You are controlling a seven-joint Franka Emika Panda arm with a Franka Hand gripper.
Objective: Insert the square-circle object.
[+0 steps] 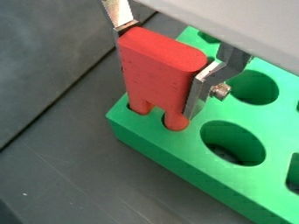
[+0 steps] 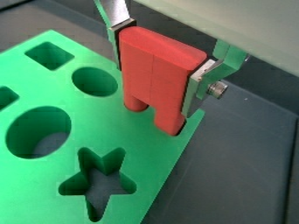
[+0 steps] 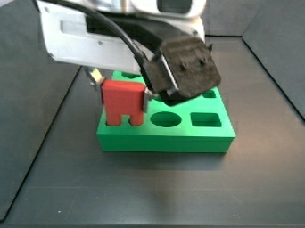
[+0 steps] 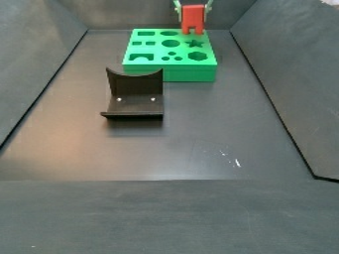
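My gripper [image 1: 160, 66] is shut on the red two-pronged piece [image 1: 158, 70] and holds it upright, a silver finger on each side. It also shows in a wrist view [image 2: 160, 74]. One prong looks round, one squarish. The prong tips meet the green board [image 1: 152, 140] at a corner; I cannot tell whether they sit in holes. In a side view the red piece [image 3: 123, 100] stands at the board's [image 3: 167, 141] front left corner. In a side view the gripper [image 4: 193, 8] and piece are at the far end. No dark charcoal square-circle block is in view.
The board [image 2: 152, 166] has a star hole [image 2: 100, 179], round holes [image 2: 38, 131] and a square hole [image 2: 49, 54]. The dark fixture [image 4: 133, 96] stands on the black floor in front of the board [image 4: 153, 62]. Raised walls edge the floor.
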